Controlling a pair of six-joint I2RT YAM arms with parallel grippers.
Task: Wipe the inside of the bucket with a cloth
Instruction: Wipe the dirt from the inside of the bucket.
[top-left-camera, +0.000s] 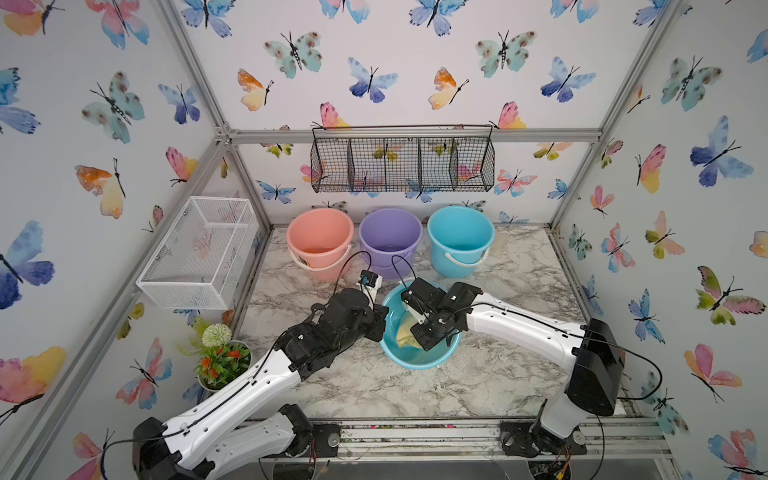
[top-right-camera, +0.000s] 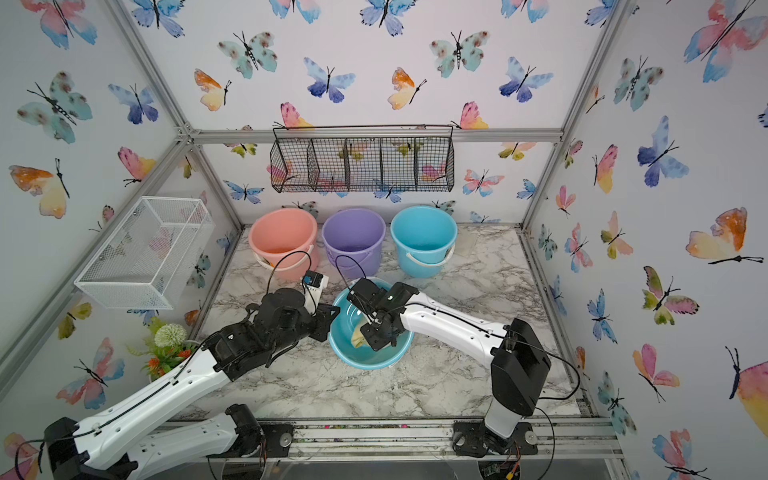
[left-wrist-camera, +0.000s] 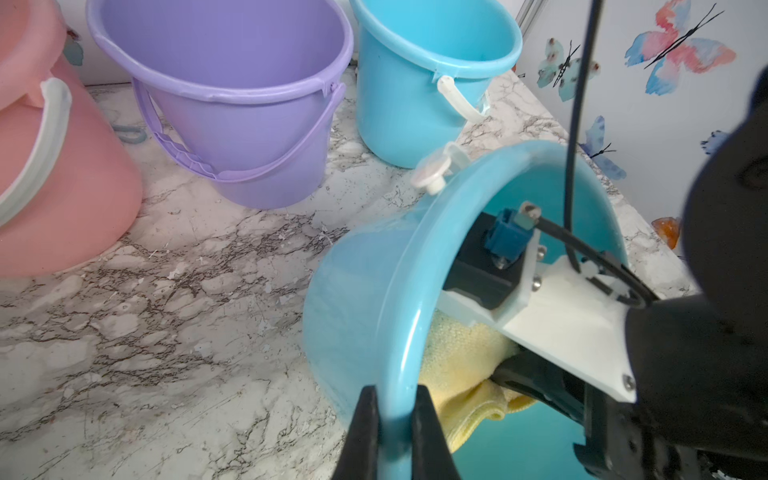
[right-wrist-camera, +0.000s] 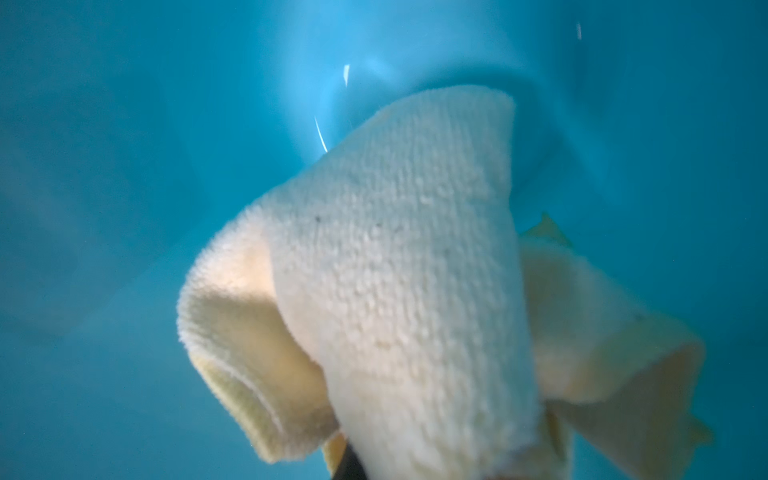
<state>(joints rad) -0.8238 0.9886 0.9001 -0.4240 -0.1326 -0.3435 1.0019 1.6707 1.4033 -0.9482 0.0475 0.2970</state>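
Yellow cloth (right-wrist-camera: 395, 270): terry, bunched into a thick fold, deep inside the bucket. The right wrist view is all teal plastic and towel! Whether the fold's tip actually touches the wall, I cannot tell.
Bucket (left-wrist-camera: 345, 299): teal, tipped well over with its mouth turned to the right arm. It sits mid-worktop, in front of a row of three others.
Right pincer (left-wrist-camera: 505, 372): closed on the cloth, reaching in through the mouth. Only dark fingertips show against the towel.
Left pincer (left-wrist-camera: 395, 395): clamped on the rim, one finger outside and one inside, holding the tilt.
Step in hand: the wipe itself, I'd say, with the cloth already down in the bucket.
Doing it well: lay the fold flat on the plastic, not just its edge. Sweep along the curve of the wall and round to the base. Go light, because a hard push could twist the rim out of the left grip. Mind the loose tail of towel, which may drag or bunch. The left arm should hold steady so the bucket doesn't roll.
Worktop (top-left-camera: 498, 374): marble-look, carrying the lot.
Behind: pink bucket (top-left-camera: 320, 237), purple bucket (top-left-camera: 390, 237) and blue bucket (top-left-camera: 459, 232) stand upright in a row by the back wall, apart from the action.
Writing: nothing to read! No brand or label shows on the buckets, the cloth or the arms.
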